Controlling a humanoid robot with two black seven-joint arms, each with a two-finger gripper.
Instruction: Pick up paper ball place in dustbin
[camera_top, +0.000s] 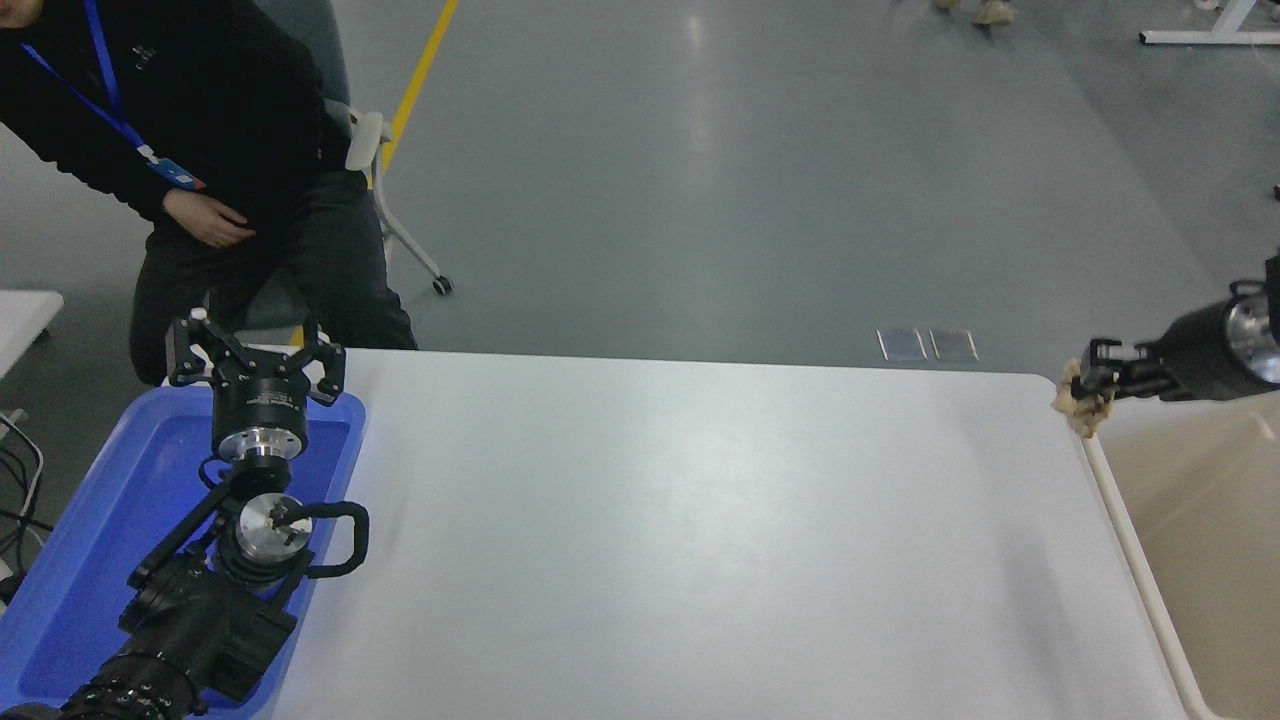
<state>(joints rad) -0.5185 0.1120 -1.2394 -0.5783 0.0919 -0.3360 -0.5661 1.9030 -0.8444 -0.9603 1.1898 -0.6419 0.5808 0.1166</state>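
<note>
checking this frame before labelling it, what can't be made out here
Head view only:
- Large beige plastic dustbin: cut off by the right and bottom edges; its far rim hidden behind the right hand.
- Crumpled tan paper ball: partly covered by that hand.
- Right arm: cut off by the right edge.
- Seated person: cropped at top left.

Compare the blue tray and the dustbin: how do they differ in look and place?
The blue tray is bright blue; the dustbin is beige with an off-white rim. The tray lies at the table's left end, under the parked left gripper; the dustbin stands at the right end, where the right gripper holds the paper ball well above the table. Both are rectangular.
</note>
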